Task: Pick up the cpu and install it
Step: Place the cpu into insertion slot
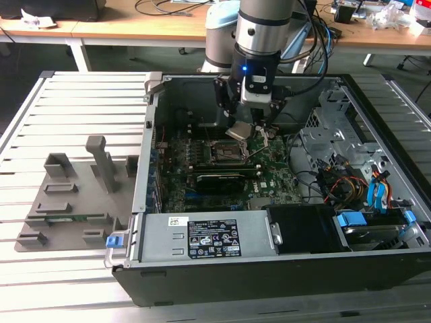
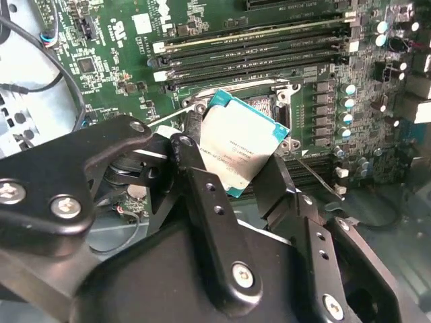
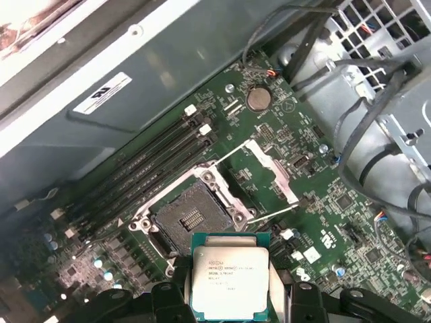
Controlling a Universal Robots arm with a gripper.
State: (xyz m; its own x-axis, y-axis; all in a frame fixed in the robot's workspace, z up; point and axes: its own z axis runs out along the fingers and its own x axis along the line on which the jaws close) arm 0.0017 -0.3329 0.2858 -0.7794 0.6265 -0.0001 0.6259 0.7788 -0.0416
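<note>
Grips the cpu [image 1: 240,132] by two opposite edges, fingers [image 2: 195,182] clenched on it. Gripper [image 1: 244,129] down inside the open case [image 1: 202,235], on the slatted bench [image 1: 67,101]. Holds the cpu tilted in the exterior view, one corner lower than the rest, above the motherboard [image 1: 269,175] and not seated. Hovers near the socket [image 1: 225,153], a little toward the exterior view's right and far side of it.

In the first wrist view: cpu [image 3: 229,279] silver top up between the fingers [image 3: 168,303]; beyond it the bare socket [image 3: 192,219], contact field exposed; load plate [image 3: 269,171] swung open alongside.

In the second wrist view: cpu [image 2: 242,151] in front of the socket, hiding much of it; a corner of the frame visible past the cpu's edge; memory slots [image 2: 256,47] farther on.

Well apart, on the bench at the exterior view's left of the case: a grey tray [image 1: 74,195].
</note>
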